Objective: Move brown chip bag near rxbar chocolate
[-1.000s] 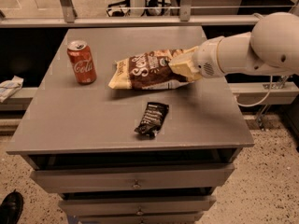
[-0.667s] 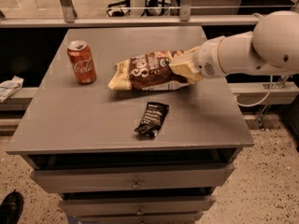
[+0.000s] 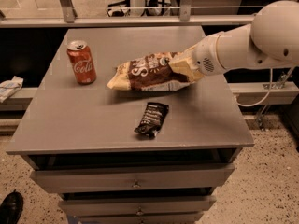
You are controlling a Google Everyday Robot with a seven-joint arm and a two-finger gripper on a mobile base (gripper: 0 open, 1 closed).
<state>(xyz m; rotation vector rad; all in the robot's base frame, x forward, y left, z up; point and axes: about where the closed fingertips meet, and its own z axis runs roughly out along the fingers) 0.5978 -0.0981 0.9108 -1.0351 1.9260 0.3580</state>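
Camera view
Tool [image 3: 186, 65]: right of centre in the upper half of the frame, at the end of the arm. It is opening around the pale yellow right end of the bag.
Arm [image 3: 252, 43]: thick, white and rounded. It fills the upper right corner and slants down to the left over the right side of the worktop.
Bag [image 3: 147, 73]: just above the middle of the frame, lying crosswise over the middle of the worktop. Its brown centre with white lettering faces up. The right end, in the tool, sits higher than the left end, which points toward the can. A shadow lies on the worktop under it. Whether the left end touches the surface cannot be told.
Bar [image 3: 152, 119]: just below the bag, flat on the worktop toward its front edge. Its long side runs from upper right to lower left. It is near the bag but apart from it, with bare surface between.
Can [image 3: 81, 62]: red and upright in the upper left of the frame, on the left part of the worktop. It stands left of the bag and does not touch it.
Worktop [image 3: 84, 120]: grey, flat top of a cabinet.
Drawers [image 3: 93, 181]: two fronts with small knobs, stacked below the worktop in the lower frame.
Floor [image 3: 271, 190]: speckled, lower right.
Shoe [image 3: 10, 208]: dark, in the lower left corner.
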